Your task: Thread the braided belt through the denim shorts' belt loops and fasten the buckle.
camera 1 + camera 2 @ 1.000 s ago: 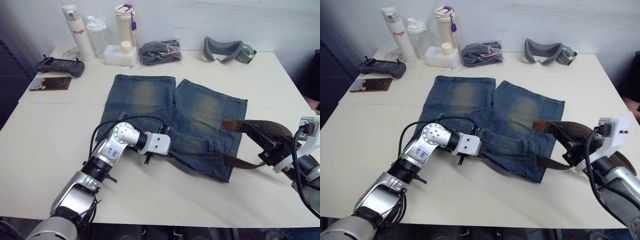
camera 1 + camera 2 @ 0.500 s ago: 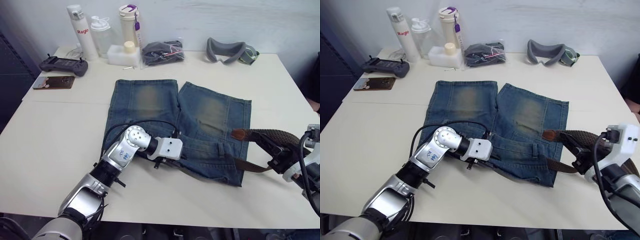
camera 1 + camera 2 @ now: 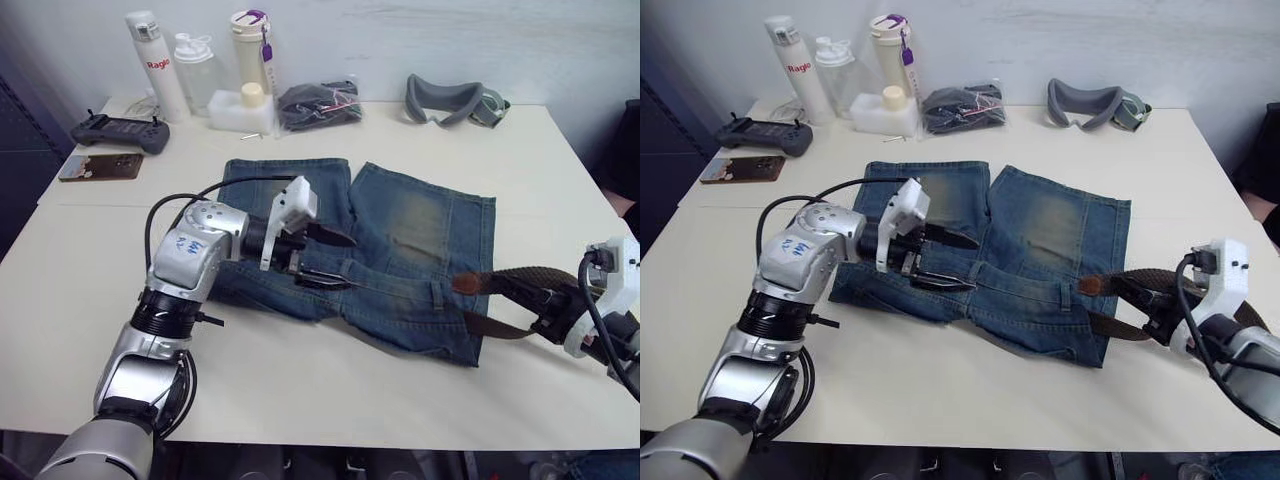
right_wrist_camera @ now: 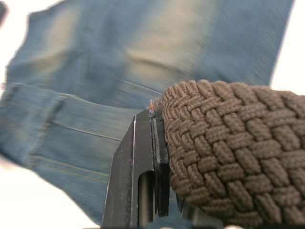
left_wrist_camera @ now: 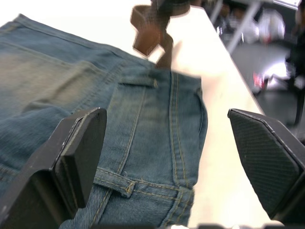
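Denim shorts (image 3: 385,250) are lying flat on the cream table (image 3: 90,260), legs pointing toward the far wall, each leg showing a faded tan patch, waistband on the near side. Left gripper (image 3: 338,262) is hovering over the left half of the shorts near the waistband, its two black fingers spread wide with nothing between them; in the left wrist view a belt loop (image 5: 125,185) is sitting between the spread fingers (image 5: 78,157) on the waistband below. Right gripper (image 3: 1155,305) is sitting at the right edge of the shorts, jaws clamped on the braided belt (image 3: 535,280); the right wrist view is showing the woven strap (image 4: 228,143) pressed against a black finger. Brown leather tip of the belt (image 3: 465,284) is held up over the shorts' right side, and a strap section is running under the waistband corner toward the gripper. Buckle can't be made out. Along the far edge: a white bottle (image 3: 155,65) with red lettering reading roughly "Raglo", a clear shaker bottle (image 3: 195,70), a bottle with a purple lid (image 3: 252,45), a black bundle in a clear bag (image 3: 318,104), a grey padded headband-like item (image 3: 450,100), a black game controller (image 3: 118,132), and a phone (image 3: 98,166).
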Action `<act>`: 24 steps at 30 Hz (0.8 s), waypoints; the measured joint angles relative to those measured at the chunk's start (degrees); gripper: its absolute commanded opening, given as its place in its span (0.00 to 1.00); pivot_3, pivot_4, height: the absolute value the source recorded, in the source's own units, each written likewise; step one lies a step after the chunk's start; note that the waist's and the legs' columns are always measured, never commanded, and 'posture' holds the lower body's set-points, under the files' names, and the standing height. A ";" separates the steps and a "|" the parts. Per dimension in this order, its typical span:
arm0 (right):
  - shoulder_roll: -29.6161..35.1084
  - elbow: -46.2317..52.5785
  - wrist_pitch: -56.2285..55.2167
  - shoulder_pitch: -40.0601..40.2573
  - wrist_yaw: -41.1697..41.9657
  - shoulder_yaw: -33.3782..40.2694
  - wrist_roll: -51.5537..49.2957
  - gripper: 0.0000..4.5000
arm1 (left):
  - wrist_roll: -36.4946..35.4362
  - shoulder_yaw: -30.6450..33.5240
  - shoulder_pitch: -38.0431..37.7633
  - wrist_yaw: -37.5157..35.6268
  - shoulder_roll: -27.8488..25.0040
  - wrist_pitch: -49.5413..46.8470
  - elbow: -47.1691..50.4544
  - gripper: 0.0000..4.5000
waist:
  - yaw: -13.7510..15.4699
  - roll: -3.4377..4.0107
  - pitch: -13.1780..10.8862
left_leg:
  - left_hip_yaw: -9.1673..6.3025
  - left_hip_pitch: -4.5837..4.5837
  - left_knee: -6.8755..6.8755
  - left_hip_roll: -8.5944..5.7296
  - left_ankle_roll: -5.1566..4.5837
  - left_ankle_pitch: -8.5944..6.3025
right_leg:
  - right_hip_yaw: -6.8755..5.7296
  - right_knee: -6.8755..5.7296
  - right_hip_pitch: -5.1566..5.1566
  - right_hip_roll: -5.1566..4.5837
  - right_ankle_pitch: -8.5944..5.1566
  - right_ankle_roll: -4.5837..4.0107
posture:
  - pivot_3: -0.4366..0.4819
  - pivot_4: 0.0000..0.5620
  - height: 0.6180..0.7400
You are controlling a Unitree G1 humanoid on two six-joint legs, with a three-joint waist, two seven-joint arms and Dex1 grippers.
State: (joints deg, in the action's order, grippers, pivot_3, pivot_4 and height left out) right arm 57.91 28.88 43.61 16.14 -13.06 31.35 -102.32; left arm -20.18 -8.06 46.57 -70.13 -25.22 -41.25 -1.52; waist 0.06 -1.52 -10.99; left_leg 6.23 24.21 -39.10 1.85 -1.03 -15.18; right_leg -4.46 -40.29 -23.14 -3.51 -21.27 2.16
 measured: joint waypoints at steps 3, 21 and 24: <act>-0.63 -3.16 0.94 -1.94 -1.88 -2.00 -1.41 0.00 | -0.56 0.73 -1.74 2.38 -1.06 -1.31 3.38 0.99 | 0.04 0.00 0.00 | 0.00 0.01 0.07 0.00 0.00 0.00 | 0.00 0.16 0.02 0.01 -0.01 0.02 | 0.48 0.27 0.53; 0.76 -9.74 7.30 -11.30 -4.57 -9.26 -4.41 0.00 | -5.40 1.05 -8.21 10.77 -4.00 -6.26 12.21 0.99 | -0.11 0.00 0.00 | 0.04 0.02 0.13 0.02 -0.04 -0.03 | 0.03 0.29 0.03 0.04 0.07 0.13 | 0.48 0.27 0.53; 1.26 -12.50 7.95 -13.61 -5.92 -10.57 -6.03 0.00 | -5.47 1.03 -8.43 11.41 -4.13 -6.26 12.25 0.99 | -0.14 -0.02 -0.01 | 0.05 0.02 0.12 0.02 -0.04 -0.03 | 0.03 0.30 0.03 0.03 0.07 0.13 | 0.48 0.27 0.53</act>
State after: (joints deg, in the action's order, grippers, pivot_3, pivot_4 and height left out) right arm 59.17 16.38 51.57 2.53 -18.98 20.78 -108.35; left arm -25.65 -7.03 38.14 -58.73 -29.35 -47.51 10.72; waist -0.09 -1.54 -11.01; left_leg 6.27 24.23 -38.99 1.87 -1.07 -15.21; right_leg -4.43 -39.98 -23.10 -3.48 -21.20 2.29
